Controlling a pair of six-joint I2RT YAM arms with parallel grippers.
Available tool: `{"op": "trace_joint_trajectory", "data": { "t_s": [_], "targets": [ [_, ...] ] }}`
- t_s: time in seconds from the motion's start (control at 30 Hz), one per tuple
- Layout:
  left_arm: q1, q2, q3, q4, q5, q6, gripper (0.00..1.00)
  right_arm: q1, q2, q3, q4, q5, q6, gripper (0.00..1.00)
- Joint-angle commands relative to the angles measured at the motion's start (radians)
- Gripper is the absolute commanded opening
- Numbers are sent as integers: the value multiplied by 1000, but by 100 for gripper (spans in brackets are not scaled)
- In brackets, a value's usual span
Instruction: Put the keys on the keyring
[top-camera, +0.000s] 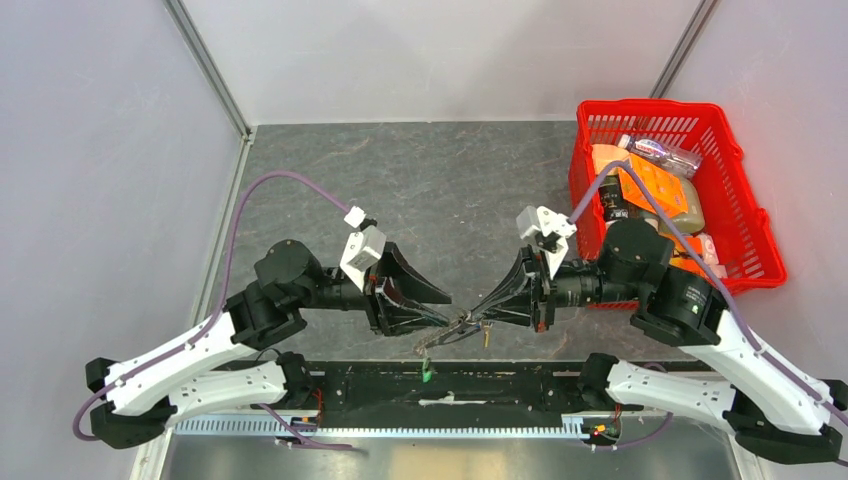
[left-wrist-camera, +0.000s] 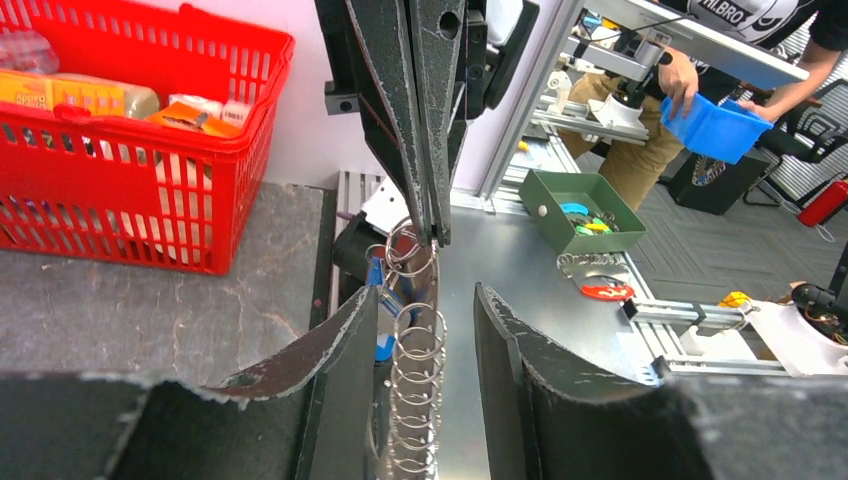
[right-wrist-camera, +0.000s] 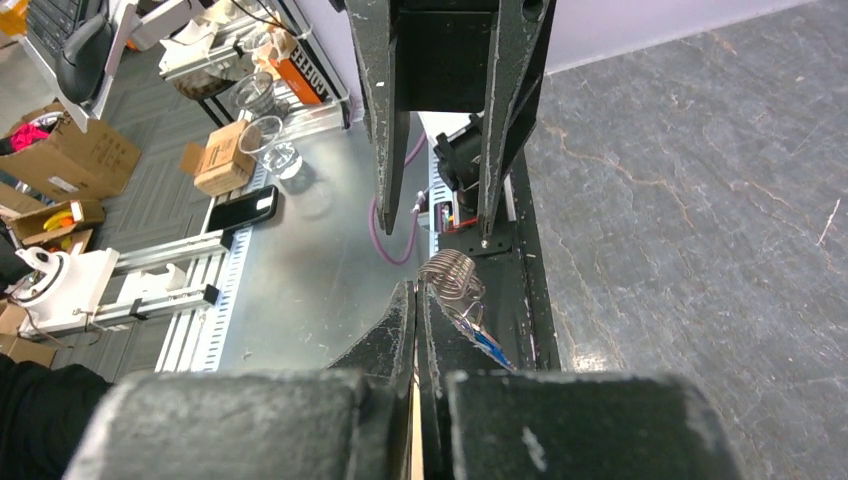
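- The right jaws are clenched tight, their tips pinching the wire loop of the keyring (left-wrist-camera: 408, 246).
- The left jaws are released and point tip to tip at the right jaws. The keyring's coiled chain (left-wrist-camera: 416, 390) runs through the gap between them, with space showing on either side.
- A blue-capped key (right-wrist-camera: 490, 346) lies just beside the right jaws' tips, against the coil (whether it is threaded on the loop I cannot tell).
- Seen from above, the chain trails from between the two sets of jaws toward the arms' bases. It ends at the green tag (top-camera: 425, 375), below the left jaws' tips and past the edge of the desk (top-camera: 400, 180).
- A red basket (top-camera: 650, 106) of packets stands behind the right jaws, well apart from them.
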Motion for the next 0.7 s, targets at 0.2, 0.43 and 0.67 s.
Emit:
{"op": "trace_joint_trajectory", "data": {
  "t_s": [0.2,0.43,0.67],
  "targets": [
    [-1,17,-36,186,28,-47,47,1,-118,-146,283,74,53,0],
    [0,37,-48,225,29,-57,47,1,-85,-124,316,52,54,0],
    [-1,72,-44,283,55,-65,37,1,-64,-107,348,35,78,0]
  ]
}}
